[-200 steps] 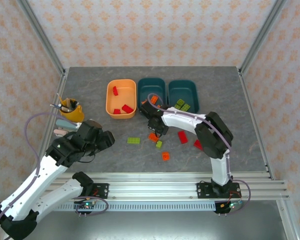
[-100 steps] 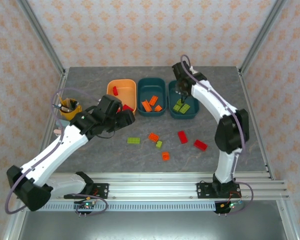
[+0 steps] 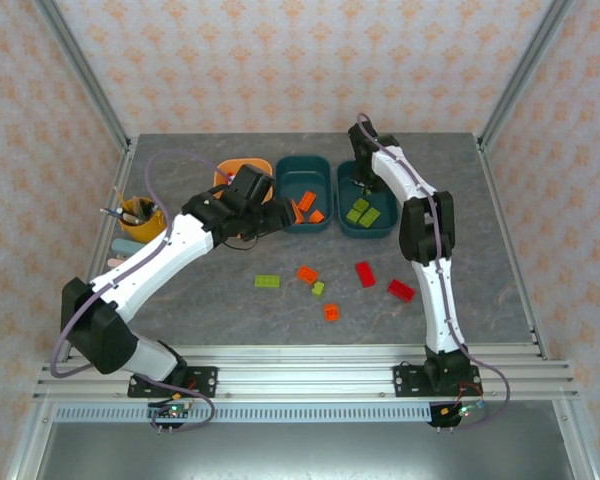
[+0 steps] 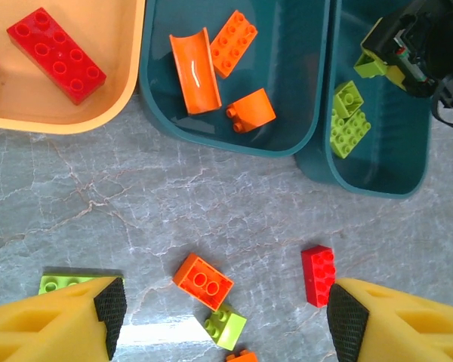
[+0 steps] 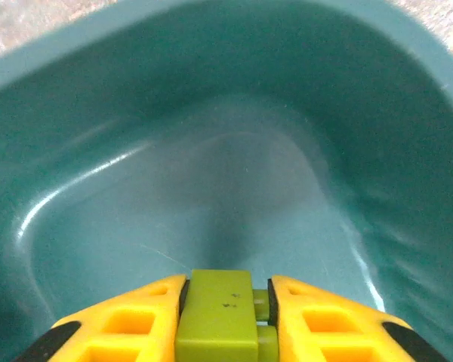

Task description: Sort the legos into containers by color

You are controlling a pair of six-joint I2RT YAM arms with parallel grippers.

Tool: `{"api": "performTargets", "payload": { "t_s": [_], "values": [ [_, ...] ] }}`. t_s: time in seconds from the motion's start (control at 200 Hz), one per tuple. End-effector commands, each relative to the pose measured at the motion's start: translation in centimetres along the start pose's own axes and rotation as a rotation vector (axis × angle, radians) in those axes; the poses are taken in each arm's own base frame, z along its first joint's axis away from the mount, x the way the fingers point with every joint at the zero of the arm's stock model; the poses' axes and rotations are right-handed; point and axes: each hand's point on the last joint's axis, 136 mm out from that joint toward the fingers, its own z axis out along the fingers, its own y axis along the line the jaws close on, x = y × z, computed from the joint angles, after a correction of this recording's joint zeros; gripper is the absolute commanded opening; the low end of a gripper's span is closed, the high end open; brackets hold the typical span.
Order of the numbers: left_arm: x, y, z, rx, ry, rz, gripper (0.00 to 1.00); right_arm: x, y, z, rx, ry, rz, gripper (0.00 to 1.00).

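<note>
A yellow-green lego (image 5: 215, 317), clamped in the right fingers (image 5: 128, 324), has been carried over the right teal tub (image 5: 377, 113) (release seemingly next); the left fingers (image 4: 53, 320) are held apart, empty.

Grey marbled table (image 3: 180, 300): orange tub (image 3: 217, 200), 2 teal tubs (image 3: 302, 160), yellow cup (image 3: 140, 224), 6 loose legos (image 3: 365, 273) mid-table.

No legible text, label, brand, number or sign on any surface here
</note>
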Motion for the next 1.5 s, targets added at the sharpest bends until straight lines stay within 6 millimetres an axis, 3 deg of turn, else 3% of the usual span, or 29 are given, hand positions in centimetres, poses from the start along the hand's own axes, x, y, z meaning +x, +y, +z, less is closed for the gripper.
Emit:
{"api": "performTargets", "payload": {
  "t_s": [0.0, 0.095, 0.215, 0.32, 0.435, 0.55, 0.676, 0.836, 0.896, 1.051, 1.171, 1.321, 1.496],
  "values": [
    [0.0, -0.6, -0.2, 0.008, 0.005, 0.023, 0.74, 0.4, 0.0, -0.6, 0.005, 0.028, -0.011, 0.37],
    [0.5, -0.2, 0.0, -0.014, 0.025, 0.005, 0.74, -0.1, 0.3, -1.6, -0.014, 0.019, -0.016, 0.47],
    [1.0, 0.2, -0.2, -0.033, 0.043, -0.038, 0.74, -1.7, 0.9, -5.0, -0.069, -0.039, -0.026, 0.54],
    [1.5, 0.4, -0.5, -0.051, 0.057, -0.087, 0.73, -3.2, 1.4, -9.6, -0.128, -0.116, -0.041, 0.54],
    [2.3, 1.0, -0.7, -0.097, 0.085, -0.162, 0.73, -4.0, 2.0, -16.3, -0.203, -0.225, -0.095, 0.54],
    [4.1, 1.7, 0.1, -0.160, 0.133, -0.248, 0.71, -2.1, 2.3, -21.9, -0.274, -0.285, -0.174, 0.54],
    [6.3, 1.8, 1.8, -0.208, 0.181, -0.351, 0.71, 3.3, 2.3, -25.4, -0.391, -0.305, -0.265, 0.57],
    [9.0, 1.7, 5.4, -0.277, 0.248, -0.475, 0.71, 12.2, 0.3, -26.4, -0.536, -0.267, -0.333, 0.61],
    [10.0, 1.4, 6.8, -0.293, 0.274, -0.514, 0.71, 15.5, -1.0, -25.8, -0.561, -0.224, -0.341, 0.61],
    [11.5, 0.9, 9.8, -0.337, 0.296, -0.592, 0.73, 21.4, -4.2, -24.6, -0.579, -0.131, -0.344, 0.61],
    [12.1, 0.8, 11.6, -0.363, 0.303, -0.637, 0.74, 23.5, -5.9, -24.0, -0.586, -0.098, -0.341, 0.61],
    [13.2, 1.6, 13.6, -0.429, 0.321, -0.670, 0.74, 24.4, -6.8, -23.6, -0.576, -0.081, -0.348, 0.62],
    [13.5, 1.6, 15.3, -0.432, 0.320, -0.687, 0.59, 24.4, -6.8, -23.5, -0.573, -0.082, -0.346, 0.62]
  ]
}}
